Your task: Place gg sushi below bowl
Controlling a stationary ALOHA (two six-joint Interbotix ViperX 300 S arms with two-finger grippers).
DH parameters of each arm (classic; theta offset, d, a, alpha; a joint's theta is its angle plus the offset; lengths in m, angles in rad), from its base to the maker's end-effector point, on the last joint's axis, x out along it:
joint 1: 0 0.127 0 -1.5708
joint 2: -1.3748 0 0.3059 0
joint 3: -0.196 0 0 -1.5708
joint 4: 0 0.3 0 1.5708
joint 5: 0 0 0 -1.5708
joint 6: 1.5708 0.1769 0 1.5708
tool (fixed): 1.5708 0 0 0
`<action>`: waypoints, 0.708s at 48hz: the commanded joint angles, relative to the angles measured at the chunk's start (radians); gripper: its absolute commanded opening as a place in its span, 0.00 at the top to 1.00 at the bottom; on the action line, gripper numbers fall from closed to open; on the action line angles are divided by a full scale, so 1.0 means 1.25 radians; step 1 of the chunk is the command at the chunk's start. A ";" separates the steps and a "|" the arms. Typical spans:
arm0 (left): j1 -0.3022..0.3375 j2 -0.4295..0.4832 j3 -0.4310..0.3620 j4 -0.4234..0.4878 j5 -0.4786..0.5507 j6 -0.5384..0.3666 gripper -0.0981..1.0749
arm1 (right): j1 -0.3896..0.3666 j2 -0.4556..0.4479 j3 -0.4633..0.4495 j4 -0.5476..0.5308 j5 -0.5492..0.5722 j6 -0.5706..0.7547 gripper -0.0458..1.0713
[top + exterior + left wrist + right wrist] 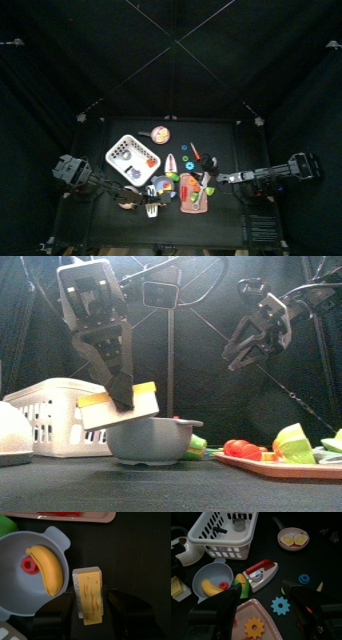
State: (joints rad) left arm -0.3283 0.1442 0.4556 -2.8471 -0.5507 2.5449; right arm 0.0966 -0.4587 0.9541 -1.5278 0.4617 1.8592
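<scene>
My left gripper clamps the egg sushi, holding it in the air just off the bowl's near side. My right gripper hangs apart, raised at right.

Black table bearing a white basket, grey-blue bowl, orange-pink egg dish, pink tray, toy iron, and blue gear.
</scene>
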 commanded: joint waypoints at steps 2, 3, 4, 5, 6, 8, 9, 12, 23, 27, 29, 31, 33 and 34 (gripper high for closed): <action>0.002 -0.005 -0.004 -0.002 0.005 0.002 0.41 | -0.001 -0.006 -0.007 -0.002 0.000 -0.001 0.10; 0.004 -0.005 -0.004 -0.002 0.005 0.002 0.41 | -0.001 -0.006 -0.007 -0.002 0.000 -0.001 0.10; 0.004 -0.005 -0.002 -0.002 0.005 0.004 0.41 | -0.001 -0.006 -0.007 -0.002 0.000 -0.001 0.10; 0.002 -0.005 -0.004 -0.002 0.006 0.004 0.41 | -0.001 -0.006 -0.007 -0.002 -0.001 -0.001 0.10; 0.001 -0.006 -0.004 -0.002 0.007 0.004 0.41 | -0.001 -0.006 -0.007 -0.002 0.000 -0.001 0.10; 0.000 -0.007 -0.004 0.000 0.009 0.005 0.41 | -0.001 -0.006 -0.007 -0.002 0.000 -0.001 0.10; 0.000 -0.007 -0.004 0.000 0.009 0.005 0.41 | -0.001 -0.006 -0.007 -0.002 0.000 -0.001 0.10; 0.000 -0.007 -0.004 -0.001 0.010 0.004 0.40 | -0.002 -0.006 -0.007 -0.002 0.000 0.000 0.10; 0.000 0.005 -0.002 -0.007 0.009 0.004 0.37 | -0.002 -0.006 -0.007 -0.001 0.000 0.000 0.10; 0.000 0.005 -0.002 -0.010 0.009 0.004 0.34 | -0.002 -0.006 -0.007 -0.002 0.000 0.000 0.10; 0.000 0.006 -0.002 -0.010 0.009 0.002 0.32 | -0.002 -0.006 -0.007 -0.002 0.000 0.000 0.10; 0.000 0.006 -0.002 -0.010 0.009 0.002 0.30 | -0.002 -0.006 -0.007 -0.002 0.000 0.000 0.10; 0.000 0.006 -0.002 -0.010 0.007 0.002 0.27 | -0.002 -0.006 -0.006 -0.001 0.000 0.000 0.10; 0.000 0.006 -0.002 -0.010 0.006 0.004 0.26 | -0.002 -0.006 -0.007 -0.001 0.000 0.000 0.10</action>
State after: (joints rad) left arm -0.3267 0.1641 0.4648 -2.8578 -0.5446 2.5479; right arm 0.0951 -0.4587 0.9557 -1.5278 0.4602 1.8592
